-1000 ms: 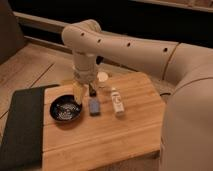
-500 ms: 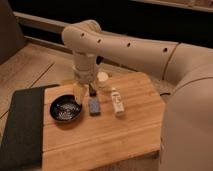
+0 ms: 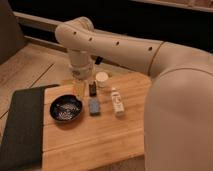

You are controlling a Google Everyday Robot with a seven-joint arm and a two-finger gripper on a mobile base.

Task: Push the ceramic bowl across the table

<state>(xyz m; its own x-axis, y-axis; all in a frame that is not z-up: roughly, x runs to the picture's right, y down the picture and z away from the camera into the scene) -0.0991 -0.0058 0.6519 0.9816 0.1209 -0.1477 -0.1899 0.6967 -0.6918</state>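
Round black speckled ceramic bowl (image 3: 65, 109) was set left on light bamboo table (image 3: 100, 142), gripper (image 3: 81, 91) was held just beyond its far rim, grip state undetermined.

Pale plank floor (image 3: 30, 67) at left; dark wall (image 3: 130, 15) behind, light ledge (image 3: 35, 22) along its base. Dim warm light. Gripper (image 3: 84, 89) above table (image 3: 100, 145), far edge.

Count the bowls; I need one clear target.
1: the ceramic bowl on the table, left in view, beside the mat; pincer just behind it. The arm may hide more.
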